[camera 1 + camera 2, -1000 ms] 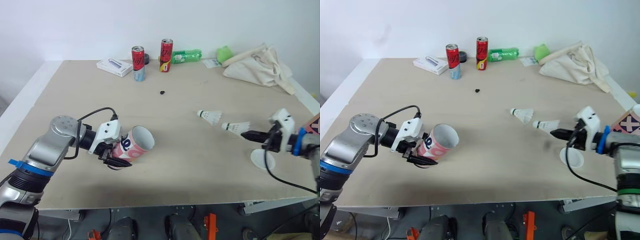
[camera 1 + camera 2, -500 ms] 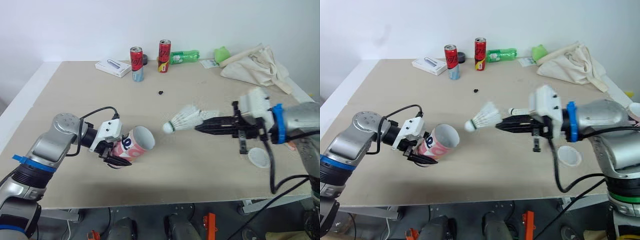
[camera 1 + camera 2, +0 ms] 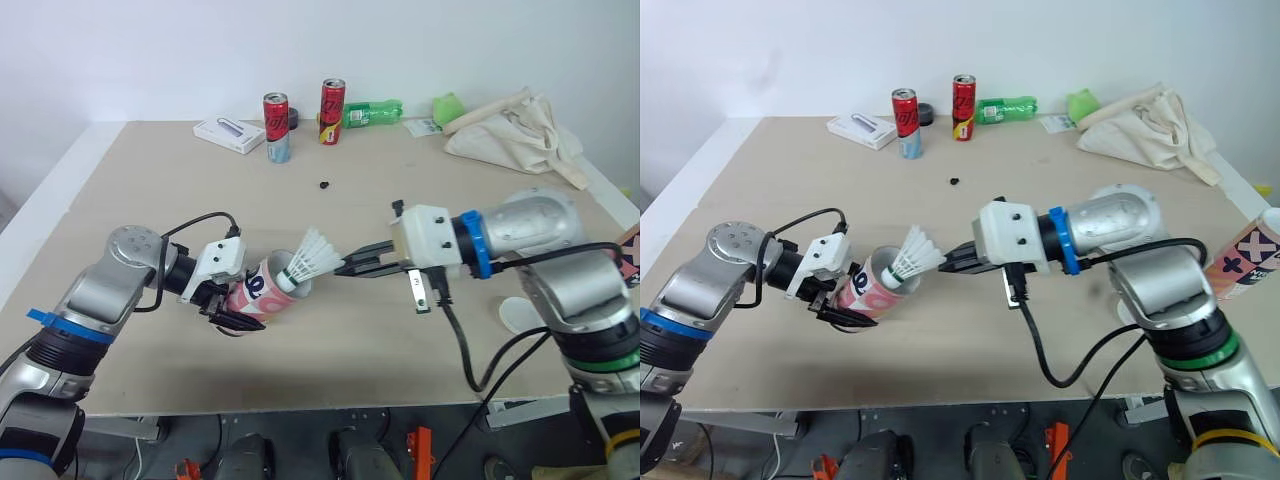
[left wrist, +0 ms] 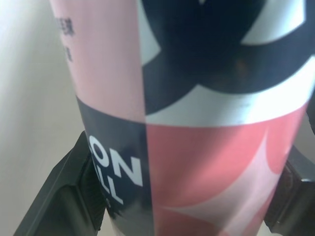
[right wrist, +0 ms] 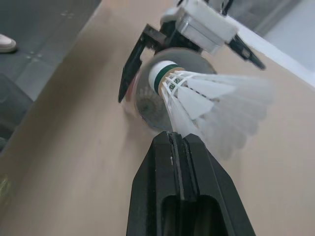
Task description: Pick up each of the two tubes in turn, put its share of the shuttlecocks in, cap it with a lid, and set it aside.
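A white wall (image 3: 150, 60) stands behind a wide tan bench (image 3: 150, 190). At the far side of the bench are two red cans (image 3: 276, 125), a green bottle (image 3: 372, 112), a flat white box (image 3: 229, 134) and a pale cloth bag (image 3: 515, 135). A small black bit (image 3: 325, 185) lies alone near the middle.

Near the front, the left hand (image 3: 232, 306) is closed on a tube (image 3: 262, 295). The tube is pink, black and white. It is tipped over, and its open mouth faces the right hand. In the left wrist view the tube sits tight between the two black fingers (image 4: 64, 187).

The right hand (image 3: 346, 270) reaches across from the right. Its two fingers are pressed together and pinch the feathers of a shuttlecock (image 3: 310, 257). The round white tip of the shuttlecock is right at the mouth of the tube. Its feathers stick out and up, back toward the right hand. I cannot tell how far in the tip is. The two hands are near each other, with just the tube and the shuttlecock between them.

A round white lid (image 3: 520, 315) lies flat on the bench to the right, partly behind the right arm. The other tube (image 3: 1248, 262) shows at the far right edge, well apart from both hands.
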`<state>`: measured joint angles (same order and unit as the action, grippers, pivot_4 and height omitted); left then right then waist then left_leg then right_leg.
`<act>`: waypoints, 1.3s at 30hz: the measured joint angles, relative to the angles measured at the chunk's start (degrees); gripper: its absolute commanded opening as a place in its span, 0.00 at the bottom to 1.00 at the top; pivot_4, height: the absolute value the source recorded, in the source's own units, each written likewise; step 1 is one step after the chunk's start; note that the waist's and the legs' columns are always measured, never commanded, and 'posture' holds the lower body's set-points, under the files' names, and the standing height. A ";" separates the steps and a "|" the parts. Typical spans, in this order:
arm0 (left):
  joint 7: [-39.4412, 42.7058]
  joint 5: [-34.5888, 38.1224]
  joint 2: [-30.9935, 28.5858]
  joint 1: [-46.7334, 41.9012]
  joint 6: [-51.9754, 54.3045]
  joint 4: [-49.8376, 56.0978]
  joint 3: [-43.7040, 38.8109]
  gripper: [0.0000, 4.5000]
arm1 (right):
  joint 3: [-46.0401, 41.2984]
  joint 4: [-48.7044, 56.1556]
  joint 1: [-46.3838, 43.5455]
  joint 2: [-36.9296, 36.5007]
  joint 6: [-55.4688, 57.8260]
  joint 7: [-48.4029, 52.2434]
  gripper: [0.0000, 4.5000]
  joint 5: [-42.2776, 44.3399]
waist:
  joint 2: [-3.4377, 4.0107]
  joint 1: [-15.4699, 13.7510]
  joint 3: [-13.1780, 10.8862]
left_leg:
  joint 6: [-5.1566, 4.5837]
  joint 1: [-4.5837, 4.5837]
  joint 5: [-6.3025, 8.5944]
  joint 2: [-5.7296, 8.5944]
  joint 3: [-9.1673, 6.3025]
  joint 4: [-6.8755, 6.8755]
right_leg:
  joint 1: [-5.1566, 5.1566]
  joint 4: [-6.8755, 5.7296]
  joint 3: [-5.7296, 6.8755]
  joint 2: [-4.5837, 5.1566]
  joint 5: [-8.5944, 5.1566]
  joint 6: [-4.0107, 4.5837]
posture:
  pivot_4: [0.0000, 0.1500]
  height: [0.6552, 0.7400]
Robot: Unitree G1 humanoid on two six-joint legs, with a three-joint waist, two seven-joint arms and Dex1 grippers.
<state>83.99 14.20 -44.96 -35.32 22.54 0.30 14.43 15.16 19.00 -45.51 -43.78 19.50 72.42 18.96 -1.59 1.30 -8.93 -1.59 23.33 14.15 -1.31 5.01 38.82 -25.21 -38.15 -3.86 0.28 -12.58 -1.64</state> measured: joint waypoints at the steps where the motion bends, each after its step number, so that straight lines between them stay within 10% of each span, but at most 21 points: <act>1: 0.03 -0.03 0.12 -0.11 0.00 -0.05 0.01 0.78 | 0.67 -0.33 -0.84 0.58 0.16 0.05 0.17 -0.38 | 0.00 0.00 0.00 | 0.00 0.00 0.00 0.00 0.01 0.00 | 0.00 0.00 0.00 0.00 0.01 0.01 | 1.00 1.00; 6: 0.07 -0.10 0.62 -0.38 0.00 -0.54 0.00 0.78 | 2.66 -1.25 -1.91 1.24 0.69 1.27 0.61 -1.72 | -0.01 -0.11 0.01 | 0.00 0.03 0.00 0.05 -0.02 0.01 | 0.00 0.00 0.04 0.07 0.01 0.02 | 1.00 1.00; 22: -1.02 0.02 0.57 0.84 0.27 0.37 -0.92 0.78 | -21.74 -19.96 19.41 -8.62 3.74 -9.72 0.61 0.48 | -0.20 -0.16 0.03 | -0.02 -0.01 0.00 0.11 -0.16 0.03 | 0.12 0.02 0.18 0.13 -0.03 0.04 | 1.00 1.00; 39: -1.12 -0.09 0.37 1.06 0.42 1.02 -0.91 0.78 | -14.92 -57.08 4.45 4.09 -10.74 -16.37 0.61 -11.42 | -0.13 0.31 0.00 | -0.05 -0.05 -0.01 0.09 0.03 0.00 | 0.09 0.04 -0.08 0.05 0.13 0.11 | 1.00 1.00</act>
<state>82.87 14.11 -44.59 -34.26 22.96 1.32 13.51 0.24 -38.08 -41.05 -39.70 8.76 56.05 7.54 -1.73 1.61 -8.92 -1.64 23.28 14.14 -1.23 5.04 38.82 -25.12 -38.11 -3.95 0.33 -12.45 -1.54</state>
